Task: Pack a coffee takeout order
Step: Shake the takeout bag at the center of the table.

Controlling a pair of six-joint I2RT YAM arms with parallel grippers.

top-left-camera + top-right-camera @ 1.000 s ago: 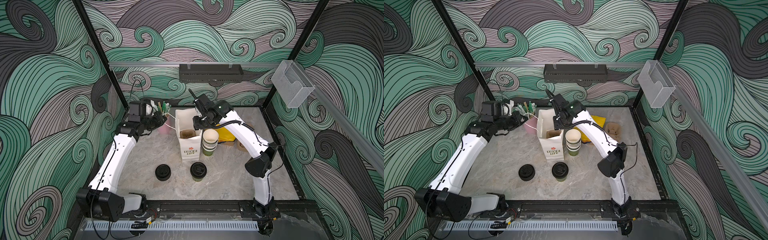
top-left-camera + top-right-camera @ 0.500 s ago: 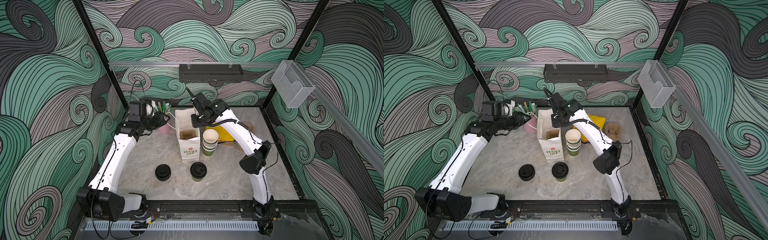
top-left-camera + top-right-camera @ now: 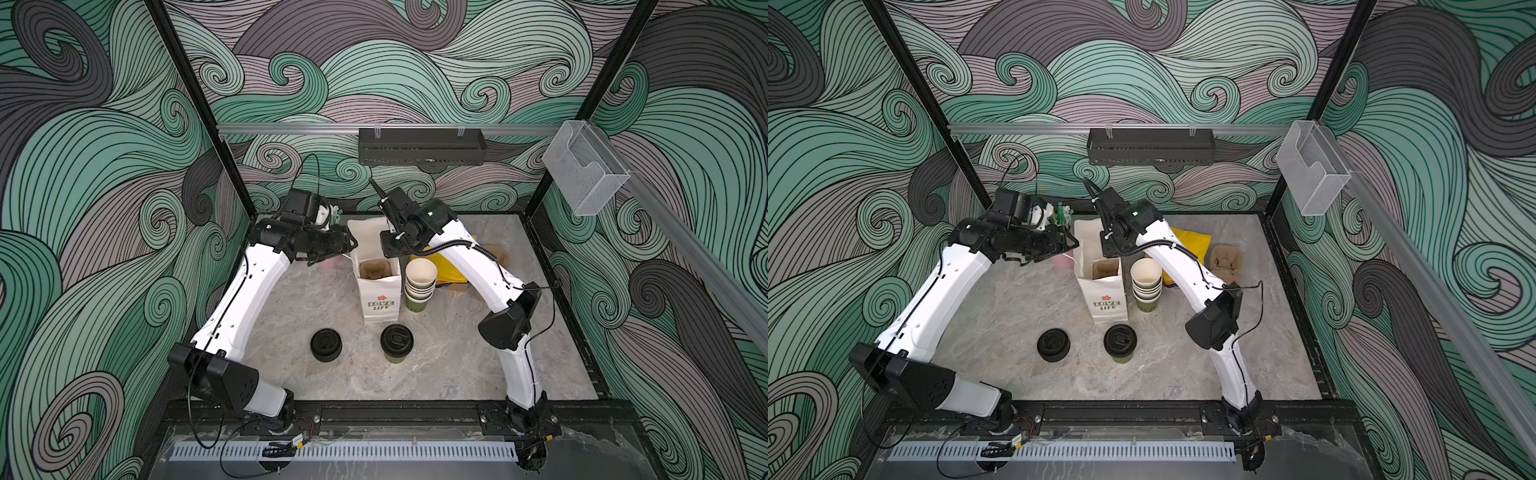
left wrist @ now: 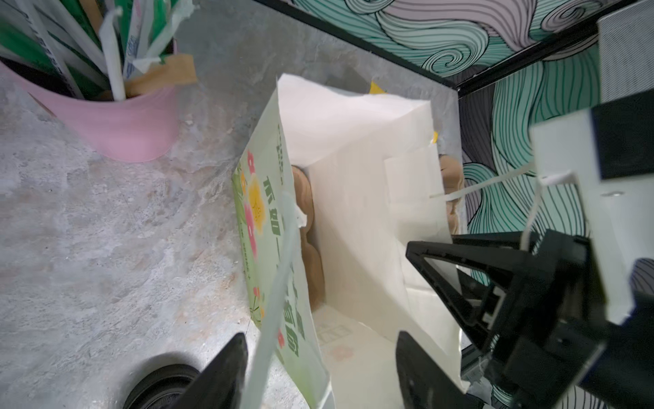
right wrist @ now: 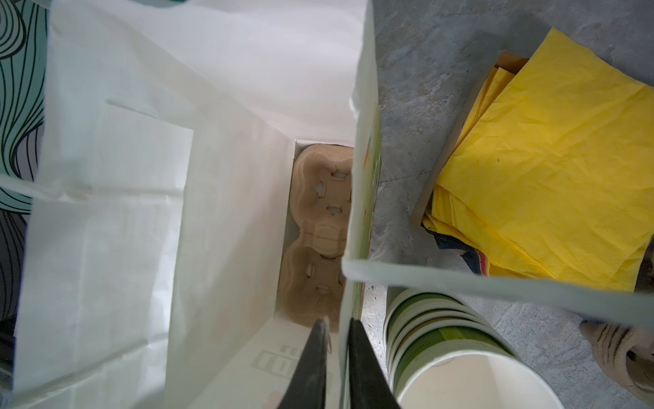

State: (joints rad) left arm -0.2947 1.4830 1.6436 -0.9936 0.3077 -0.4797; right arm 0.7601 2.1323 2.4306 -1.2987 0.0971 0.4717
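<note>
Carrier (image 5: 318, 198) lying inside paper bag (image 5: 141, 212).
I see right jaws pinched shut on its wall; left jaws wide apart, gripping nothing.

Two arms, left arm (image 3: 253, 291) and right arm (image 3: 469, 270), clad in glossy white shells on the long links and in matt black boxy housings (image 3: 505, 326) at the joints. Wired with a thin black cable (image 3: 231, 300) along the left white link and a thicker ribbed black hose (image 3: 449, 248) near a small green light (image 3: 431, 213) on the right. Ended in the left pincer (image 4: 320, 336) and right pincer (image 5: 338, 320), both with black tapering fingers.
</note>
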